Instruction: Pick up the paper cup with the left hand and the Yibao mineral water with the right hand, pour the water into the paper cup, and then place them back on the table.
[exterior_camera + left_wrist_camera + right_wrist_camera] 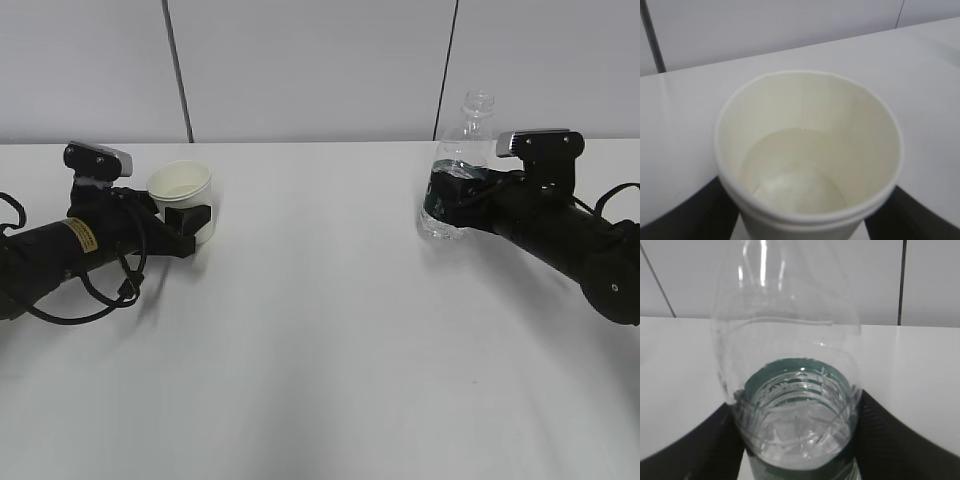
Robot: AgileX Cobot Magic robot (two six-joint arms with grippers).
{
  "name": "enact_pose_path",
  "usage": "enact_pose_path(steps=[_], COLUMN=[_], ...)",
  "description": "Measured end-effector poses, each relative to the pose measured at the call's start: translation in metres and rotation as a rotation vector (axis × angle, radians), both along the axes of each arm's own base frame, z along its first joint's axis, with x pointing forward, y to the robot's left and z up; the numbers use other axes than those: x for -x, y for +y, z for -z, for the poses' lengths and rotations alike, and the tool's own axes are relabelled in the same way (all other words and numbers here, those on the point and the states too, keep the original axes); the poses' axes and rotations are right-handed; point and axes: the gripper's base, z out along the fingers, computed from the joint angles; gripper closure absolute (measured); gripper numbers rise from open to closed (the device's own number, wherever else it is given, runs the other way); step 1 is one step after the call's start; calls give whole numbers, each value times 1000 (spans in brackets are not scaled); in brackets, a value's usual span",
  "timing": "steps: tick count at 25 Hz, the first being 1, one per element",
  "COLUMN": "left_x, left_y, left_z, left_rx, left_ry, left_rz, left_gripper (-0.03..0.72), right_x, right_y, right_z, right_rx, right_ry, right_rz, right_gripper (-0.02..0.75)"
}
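The left hand [192,228] clasps the paper cup [181,199] between its fingers, some water [790,170] already inside; the right hand [447,197] grips the Yibao mineral water [458,170] at its label — both upright on the table [320,330]. Opening either gripper unevenly could nudge and topple the light cup — or the uncapped bottle.

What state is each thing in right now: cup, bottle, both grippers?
paper cup: upright, some water inside, fingers either side.
Yibao mineral water: upright, uncapped, part full, fingers either side.
left hand: around the cup; grip or lift unclear.
right hand: around the bottle at the label; grip unclear.
table: white.
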Motion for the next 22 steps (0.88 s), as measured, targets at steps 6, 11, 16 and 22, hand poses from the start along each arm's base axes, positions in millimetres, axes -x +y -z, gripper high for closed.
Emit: enact_pose_path(steps=[6,11,16,22], left_x=[0,0,-1,-1], left_y=[0,-1,-1,-1], left_z=[-1,-3,-3,-3], left_rx=[9,23,26,27], left_ry=[-11,-28,-30,-32], left_rz=[3,5,4,3], left_gripper=[221,100,65,64], right_x=[0,0,0,0], right_y=[0,0,0,0], right_z=[0,0,0,5], right_rx=[-1,-1,-1,-1], right_ry=[-2,-2,-2,10], right_rz=[0,0,0,-1], right_gripper=[291,291,291,291])
